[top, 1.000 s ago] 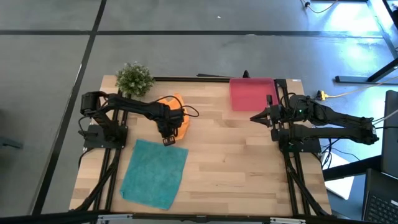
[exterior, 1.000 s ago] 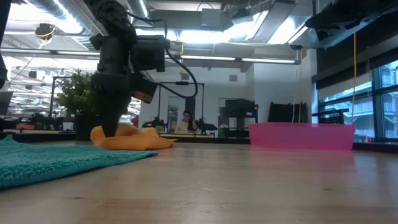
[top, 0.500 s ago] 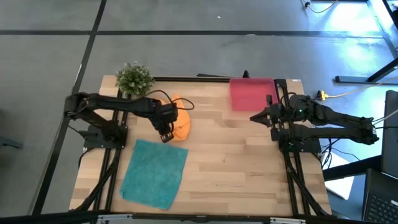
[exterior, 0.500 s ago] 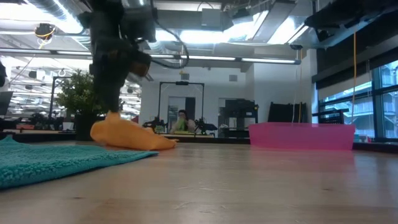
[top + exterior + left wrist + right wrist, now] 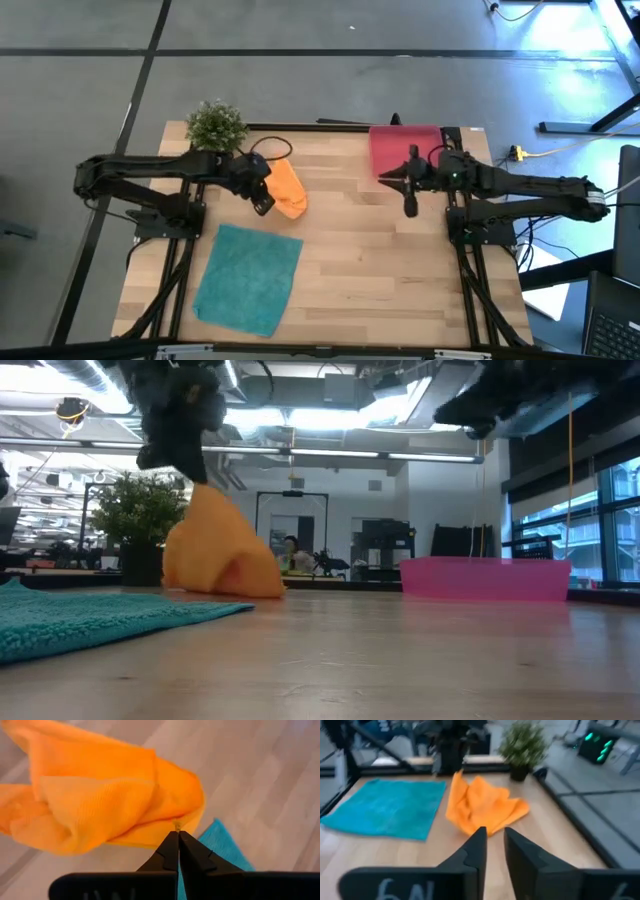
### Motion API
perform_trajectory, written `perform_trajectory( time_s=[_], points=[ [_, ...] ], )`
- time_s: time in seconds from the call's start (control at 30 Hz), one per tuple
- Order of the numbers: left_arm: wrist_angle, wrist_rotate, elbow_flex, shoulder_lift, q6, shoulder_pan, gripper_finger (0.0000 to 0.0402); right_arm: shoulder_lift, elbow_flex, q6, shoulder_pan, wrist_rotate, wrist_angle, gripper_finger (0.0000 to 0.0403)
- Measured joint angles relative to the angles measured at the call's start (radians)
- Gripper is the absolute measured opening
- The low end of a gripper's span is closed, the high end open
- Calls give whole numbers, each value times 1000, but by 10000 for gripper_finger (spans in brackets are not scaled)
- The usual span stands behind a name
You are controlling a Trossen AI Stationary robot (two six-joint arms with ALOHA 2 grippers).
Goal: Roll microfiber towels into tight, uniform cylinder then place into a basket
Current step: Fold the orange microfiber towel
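Observation:
The orange towel (image 5: 287, 188) lies bunched at the table's far left, one end raised into a peak (image 5: 197, 495) and the rest resting on the wood (image 5: 240, 582). My left gripper (image 5: 264, 205) is shut on it at the raised end. The larger teal towel (image 5: 248, 278) lies flat near the front left. The pinkish-red basket (image 5: 405, 150) stands at the far right edge. My right gripper (image 5: 493, 836) hangs above the table beside the basket, pointing toward the towels, slightly open and empty. My left gripper pinches a corner of the orange towel (image 5: 176, 824) between its two fingertips. One layer or several, I cannot tell. The corner is lifted, the cloth hangs slack below it, and the towel's far part (image 5: 290, 170) stays on the table.
A small green plant in a pot (image 5: 216, 125) stands at the far left corner, just behind the orange towel. Bare wood (image 5: 380, 270) stretches across the table's middle and near right. Black frame rails (image 5: 470, 290) run along both sides.
My left gripper has risen and drawn slightly toward the far left, still shut on the orange towel. The held end has lifted from a low heap into a tall peak while the rest stayed on the table. My right gripper has moved toward the table's left.

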State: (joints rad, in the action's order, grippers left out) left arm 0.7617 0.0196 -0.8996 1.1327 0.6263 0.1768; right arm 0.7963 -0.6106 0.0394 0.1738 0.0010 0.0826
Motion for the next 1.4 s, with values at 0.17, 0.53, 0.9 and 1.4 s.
perform_trajectory(
  time_s=[0.17,0.53,0.9,1.4],
  points=[
    [-49,-63,0,-54,25,0,0,72,0,15,2,5,-91,122],
    [-209,-97,0,-47,-34,0,0,354,0,2,44,-195,-448,125],
    [-196,-107,-104,-46,-134,-14,0,682,-243,33,53,-325,-498,120],
    [-170,-78,-118,-46,-165,-26,0,950,-663,124,66,-423,-212,119]
  ],
)
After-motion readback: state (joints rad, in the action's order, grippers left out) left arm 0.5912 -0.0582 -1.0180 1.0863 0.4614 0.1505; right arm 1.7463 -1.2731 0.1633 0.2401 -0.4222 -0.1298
